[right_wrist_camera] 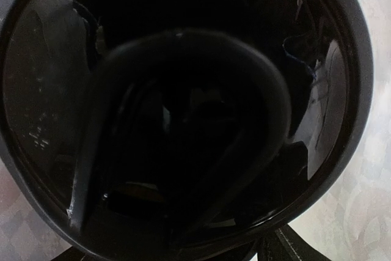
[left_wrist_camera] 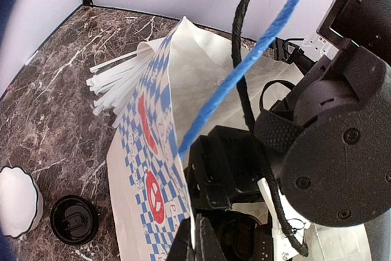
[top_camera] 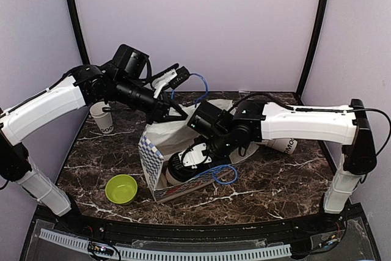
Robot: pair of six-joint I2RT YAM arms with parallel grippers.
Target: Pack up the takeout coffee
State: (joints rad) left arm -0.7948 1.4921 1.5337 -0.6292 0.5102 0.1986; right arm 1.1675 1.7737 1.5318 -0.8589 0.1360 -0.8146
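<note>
Dark marbled table (top_camera: pixel 275 181) noted, walled in pale violet.

Left arm (top_camera: pixel 49 105) is extended from the left toward the middle. Right arm (top_camera: pixel 305 123) is reached in from the right, its wrist lowered to the bag mouth.

Paper bag (top_camera: pixel 151 154) (left_wrist_camera: pixel 146 126), white with blue check print, is placed mid-table. Its mouth is turned toward the right arm. The rim is pinched by the left gripper (top_camera: pixel 171 114) (left_wrist_camera: pixel 195 244), jaws closed flat on the paper.

Takeout coffee cup (top_camera: pixel 178 168), with black lid (right_wrist_camera: pixel 183 120), is seen in the bag mouth. It is held by the right gripper (top_camera: pixel 194 156), jaws set broad about it. The right wrist view is filled almost wholly by the lid.

Second lettered cup (top_camera: pixel 102 119), white, is stood upright at the left rear of the table, well apart from the bag. No lid is made out on it.

Green bowl (top_camera: pixel 121 189) is set near the front, just left of the bag.

White scalloped bowl (left_wrist_camera: pixel 18 200) and a round black disc (left_wrist_camera: pixel 73 219) are recorded side by side in the left wrist view. Whether a cup stands under the disc cannot be told.

White straws (left_wrist_camera: pixel 116 80) are fanned out beyond the bag.

Blue rope handle (top_camera: pixel 197 82) (left_wrist_camera: pixel 244 71) is looped up from the held rim. A second blue handle (top_camera: pixel 223 175) is laid on the table by the bag.
</note>
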